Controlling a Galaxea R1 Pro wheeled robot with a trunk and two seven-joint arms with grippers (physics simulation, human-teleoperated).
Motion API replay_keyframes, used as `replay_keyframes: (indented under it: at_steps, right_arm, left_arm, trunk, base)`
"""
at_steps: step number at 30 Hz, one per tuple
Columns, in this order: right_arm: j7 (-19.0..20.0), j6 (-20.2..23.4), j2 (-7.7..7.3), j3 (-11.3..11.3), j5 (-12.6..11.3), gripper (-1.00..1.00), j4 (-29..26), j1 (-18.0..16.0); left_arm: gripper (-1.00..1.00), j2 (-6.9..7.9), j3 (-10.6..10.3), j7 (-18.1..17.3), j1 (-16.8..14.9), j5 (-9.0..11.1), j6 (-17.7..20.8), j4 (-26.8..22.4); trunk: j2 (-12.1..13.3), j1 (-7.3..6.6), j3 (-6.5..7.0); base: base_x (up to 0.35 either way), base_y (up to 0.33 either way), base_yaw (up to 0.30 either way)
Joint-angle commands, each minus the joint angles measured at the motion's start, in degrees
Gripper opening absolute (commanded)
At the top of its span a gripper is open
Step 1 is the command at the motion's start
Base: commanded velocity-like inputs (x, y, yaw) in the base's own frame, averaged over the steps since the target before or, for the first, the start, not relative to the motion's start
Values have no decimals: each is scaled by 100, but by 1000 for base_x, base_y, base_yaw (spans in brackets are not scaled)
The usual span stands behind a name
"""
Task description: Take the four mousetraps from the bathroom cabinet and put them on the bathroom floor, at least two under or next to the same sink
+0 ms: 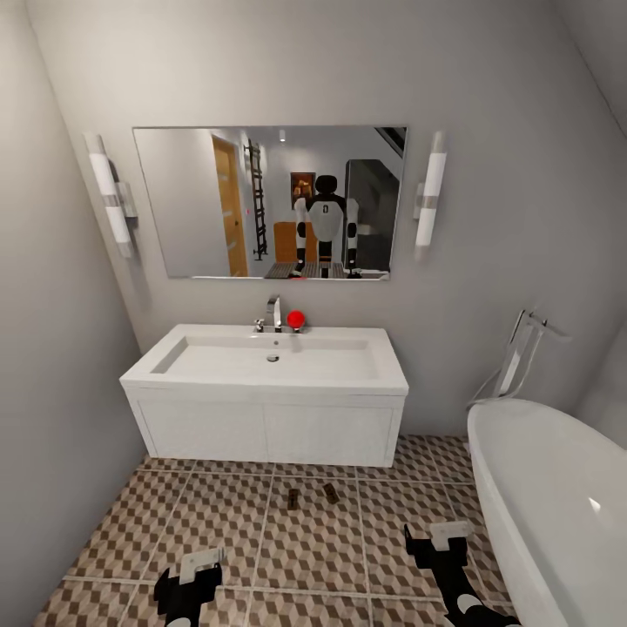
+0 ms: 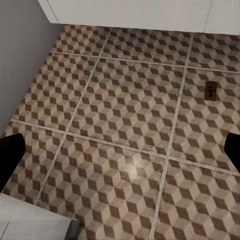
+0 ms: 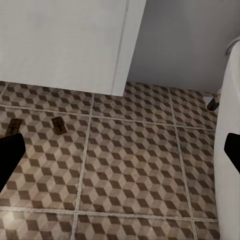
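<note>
Two mousetraps (image 1: 293, 498) (image 1: 331, 494), small dark brown plates, lie on the cube-patterned bathroom floor (image 1: 313, 557) just in front of the white vanity under the sink (image 1: 272, 357). The right wrist view has both mousetraps (image 3: 13, 127) (image 3: 59, 125) side by side; the left wrist view has one mousetrap (image 2: 211, 90). My left gripper (image 1: 202, 562) (image 2: 120, 152) hangs open over bare tiles, nothing in it. My right gripper (image 1: 448, 531) (image 3: 120, 155) is open and empty too, right of the traps. The cabinet is in direct view.
A white oval bathtub (image 1: 557, 514) (image 3: 231, 115) fills the right side, close to my right arm. Grey walls close in on the left (image 1: 52, 392). A mirror (image 1: 270, 202) above the sink reflects the robot. A red ball (image 1: 296, 320) sits by the tap.
</note>
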Motion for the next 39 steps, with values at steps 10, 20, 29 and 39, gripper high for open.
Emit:
replay_keyframes:
  at_steps: [10, 20, 29, 39]
  right_arm:
    - [12, -18, -79, 52, -58, 100, 1, -5]
    - [51, -26, -365, 52, -58, 100, 8, 23]
    - [416, -71, -509, 52, -58, 100, 10, 176]
    - [864, -60, -797, 52, -58, 100, 10, 336]
  left_arm:
    - [100, -46, -40, 15, -8, 11, -18, 10]
    - [100, 10, -32, 9, -9, 18, -49, 17]
    - [100, 164, -27, -256, 10, 28, -57, 36]
    - [100, 779, -23, -1509, 365, 33, -28, 40]
  trunk:
    - [-13, 4, -13]
    - [-13, 4, -13]
    - [-13, 4, -13]
    - [-13, 4, -13]
  base:
    - [0, 0, 0]
    - [0, 0, 0]
    - [0, 0, 0]
    - [0, 0, 0]
